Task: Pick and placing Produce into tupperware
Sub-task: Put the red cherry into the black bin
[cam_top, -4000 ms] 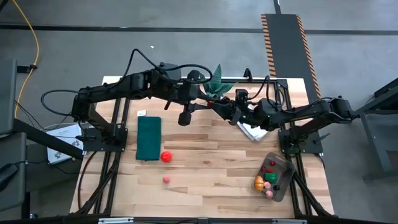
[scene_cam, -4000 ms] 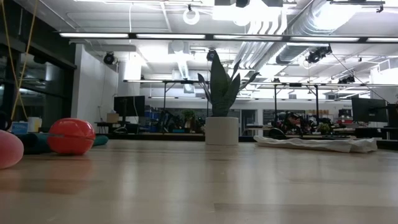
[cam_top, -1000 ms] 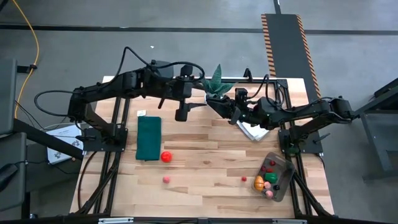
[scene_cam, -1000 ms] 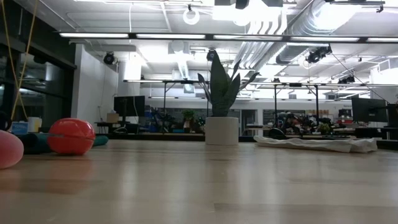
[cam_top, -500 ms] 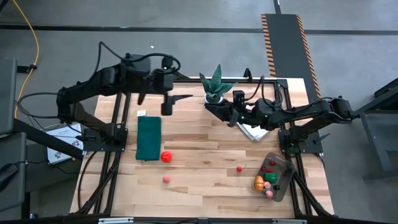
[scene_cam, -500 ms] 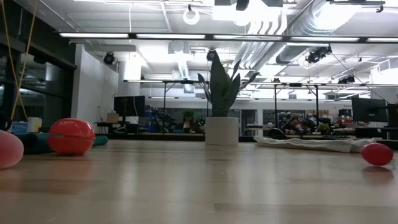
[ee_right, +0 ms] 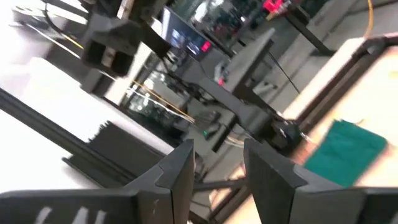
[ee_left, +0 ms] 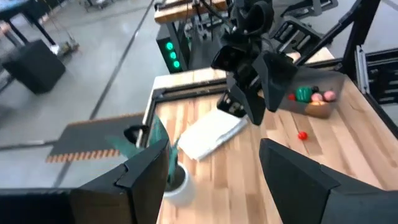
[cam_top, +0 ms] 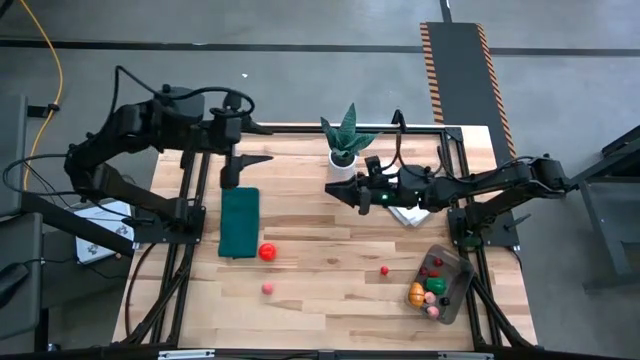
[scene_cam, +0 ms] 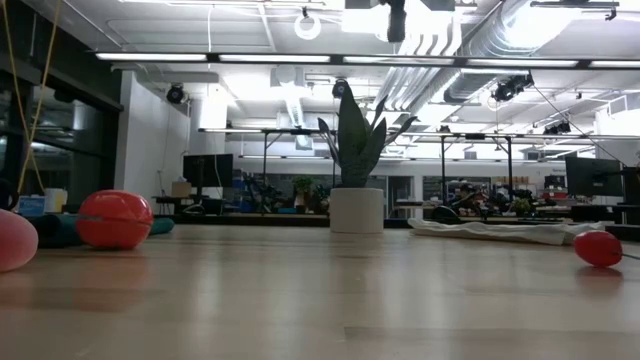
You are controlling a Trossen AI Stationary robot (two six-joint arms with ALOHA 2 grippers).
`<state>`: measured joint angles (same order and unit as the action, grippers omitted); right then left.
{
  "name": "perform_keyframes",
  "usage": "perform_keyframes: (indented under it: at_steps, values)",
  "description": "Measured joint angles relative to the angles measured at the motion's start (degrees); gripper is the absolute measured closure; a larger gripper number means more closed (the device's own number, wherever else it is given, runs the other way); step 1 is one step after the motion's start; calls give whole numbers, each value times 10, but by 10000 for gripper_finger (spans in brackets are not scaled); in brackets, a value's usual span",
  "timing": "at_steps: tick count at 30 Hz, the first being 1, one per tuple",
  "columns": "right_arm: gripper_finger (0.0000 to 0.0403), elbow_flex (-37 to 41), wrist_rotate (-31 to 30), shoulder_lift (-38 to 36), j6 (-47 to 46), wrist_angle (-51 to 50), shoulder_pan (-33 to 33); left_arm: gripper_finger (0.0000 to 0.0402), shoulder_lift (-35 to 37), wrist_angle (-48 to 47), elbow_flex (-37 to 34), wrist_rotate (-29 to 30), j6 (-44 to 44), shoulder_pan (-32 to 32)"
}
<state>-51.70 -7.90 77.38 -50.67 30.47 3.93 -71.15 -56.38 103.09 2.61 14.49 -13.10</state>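
Here, the right claw [cam_top: 333, 190], fingers parted and empty, hovers nearer the small red fruit [cam_top: 384, 270], which lies on the desk [cam_top: 320, 290] between it and the tupperware [cam_top: 441, 285].

Wooden counter [cam_top: 320, 255], pale planks. Dark green mat [cam_top: 239, 221] flat toward its left side. Spiky green plant in white pot [cam_top: 343, 150] upright at the far edge. Folded white cloth [cam_top: 406, 211] lying right of the pot, near it.
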Motion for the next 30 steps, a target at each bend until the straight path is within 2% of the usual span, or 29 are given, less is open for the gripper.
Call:
perform_keyframes:
  at_steps: [6, 15, 18, 24, 30]
  values:
    - [274, -10, 19, 0, -20, -99, 0, 165, 20, -77, 0, -8, -42, 0]
    - [274, -184, 23, 13, 45, -487, 3, 165, 23, -172, 0, -23, -61, 0]
    - [274, -222, 22, 24, 44, -570, 7, 165, 23, -201, 0, -32, -63, 0]
    - [274, -252, 26, 48, 10, -649, 31, 165, 45, -229, -17, -35, -76, 0]
    - [274, -253, 54, 67, -49, -697, 53, 165, 105, -210, -108, -35, -109, 0]
